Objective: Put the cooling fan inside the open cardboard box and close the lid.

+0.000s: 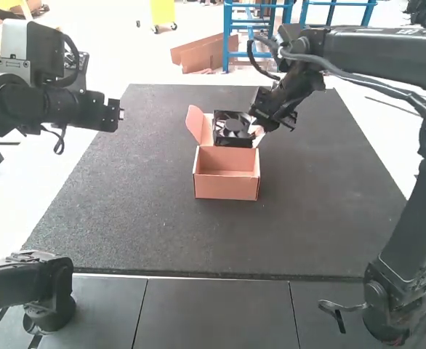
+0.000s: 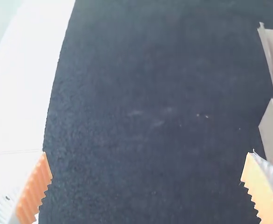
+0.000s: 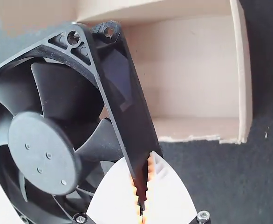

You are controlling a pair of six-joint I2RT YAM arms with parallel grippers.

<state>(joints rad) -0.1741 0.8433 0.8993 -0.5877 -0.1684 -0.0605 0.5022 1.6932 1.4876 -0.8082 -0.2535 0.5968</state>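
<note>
Surface: black mat (image 1: 126, 196) is carrying the open cardboard box (image 1: 226, 182).
Right gripper (image 3: 143, 186): is pinching the cooling fan (image 1: 232, 129) at the box's rear edge.
Left gripper (image 2: 146, 186): is hovering spread wide, empty.

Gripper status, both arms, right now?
Left gripper: open, empty, over the mat.
Right gripper: shut on the fan, gripping its frame edge.
</note>
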